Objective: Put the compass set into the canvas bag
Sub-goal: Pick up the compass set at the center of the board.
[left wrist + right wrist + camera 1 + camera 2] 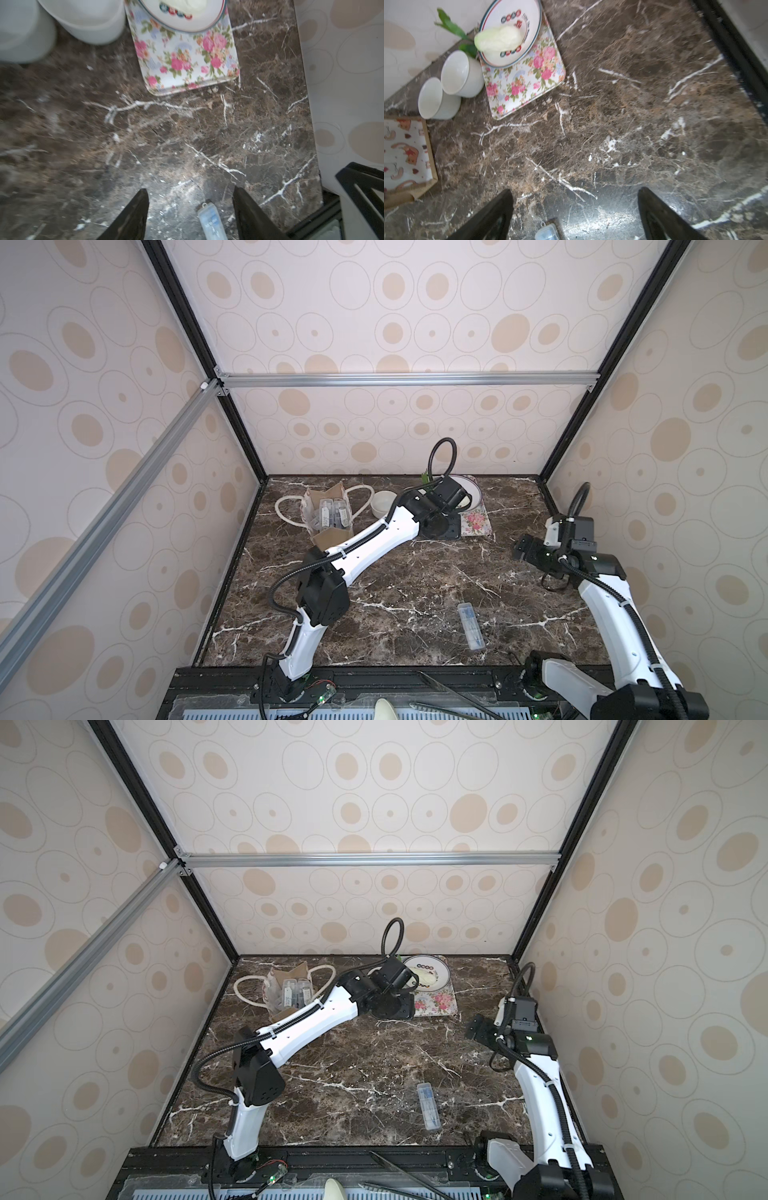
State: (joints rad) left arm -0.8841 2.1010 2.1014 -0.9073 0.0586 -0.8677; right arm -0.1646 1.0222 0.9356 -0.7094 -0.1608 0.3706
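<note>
The compass set [471, 626] [428, 1106] is a clear plastic case with blue parts inside, lying flat on the marble table near the front right. The canvas bag [328, 514] [291, 990] stands open at the back left, with clear cases inside and rope handles splayed to both sides. My left gripper [440, 526] [390, 1006] hangs at the back middle, by the floral tray. In the left wrist view it [191, 189] is open and empty, the case [212, 222] on the table beyond. My right gripper [524, 549] [576, 189] is open wide at the right, away from the case [547, 231].
A floral tray [478, 524] at the back carries a plate [529, 31] with a pale vegetable [500, 39]. Two white cups [452, 73] stand between the tray and the bag [406, 158]. Walls close in the back and both sides. Metal tongs [449, 693] lie on the front frame.
</note>
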